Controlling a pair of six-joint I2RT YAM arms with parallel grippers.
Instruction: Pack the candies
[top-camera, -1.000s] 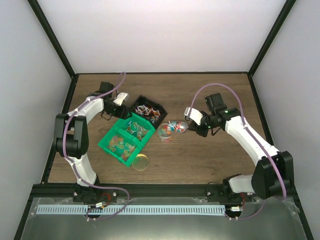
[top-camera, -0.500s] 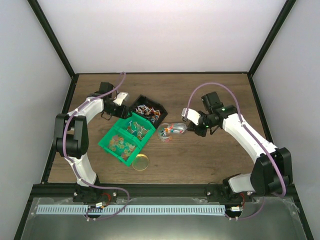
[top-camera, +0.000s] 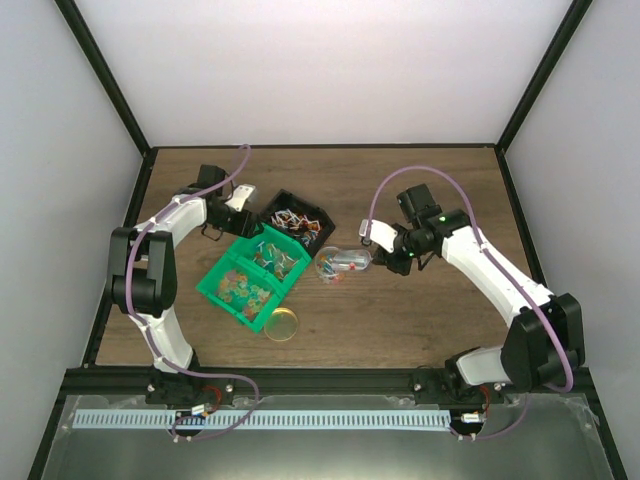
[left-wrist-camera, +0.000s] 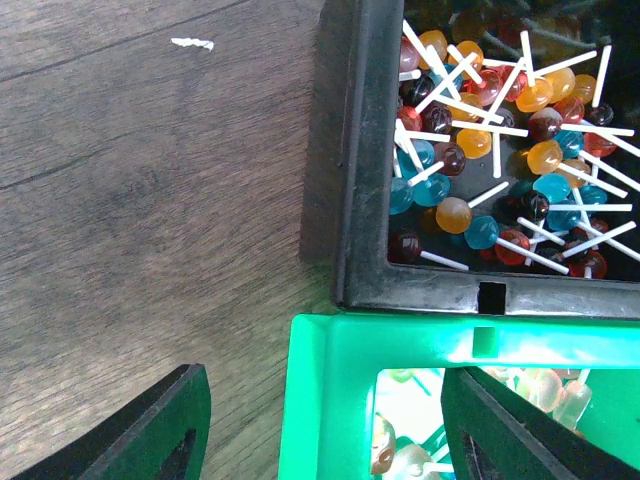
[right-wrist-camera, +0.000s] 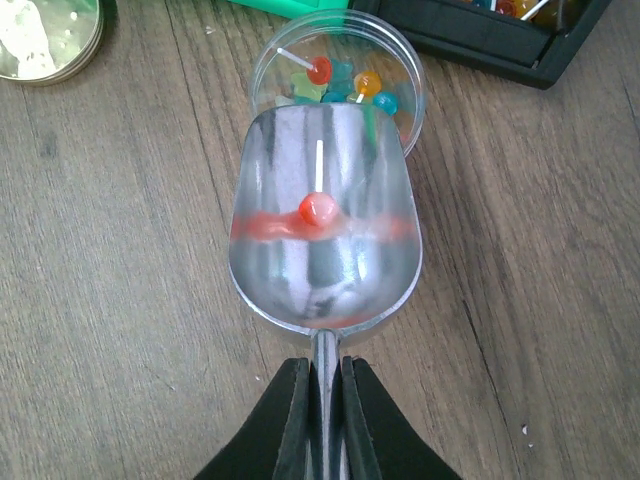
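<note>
The candies are small lollipops in mixed colours. Many lie in the black bin (left-wrist-camera: 350, 150), more in the green bin (top-camera: 252, 275), and some in the clear cup (right-wrist-camera: 340, 75). My right gripper (right-wrist-camera: 325, 400) is shut on the handle of the silver scoop (right-wrist-camera: 322, 260), whose mouth lies over the cup's rim. One red candy (right-wrist-camera: 317, 208) is in the scoop. My left gripper (left-wrist-camera: 325, 430) is open, with its fingers on either side of the green bin's corner (left-wrist-camera: 330, 400). The right gripper (top-camera: 388, 255) also shows in the top view, right of the cup (top-camera: 330, 266).
A round gold lid (top-camera: 282, 322) lies on the table in front of the green bin; it also shows in the right wrist view (right-wrist-camera: 50, 35). The black bin (top-camera: 297, 220) touches the green bin's far end. Dark frame rails border the wooden table.
My right gripper moved only slightly with the scoop, keeping its mouth over the cup. Most candies left the scoop; one red one stays. The left arm has not moved.
</note>
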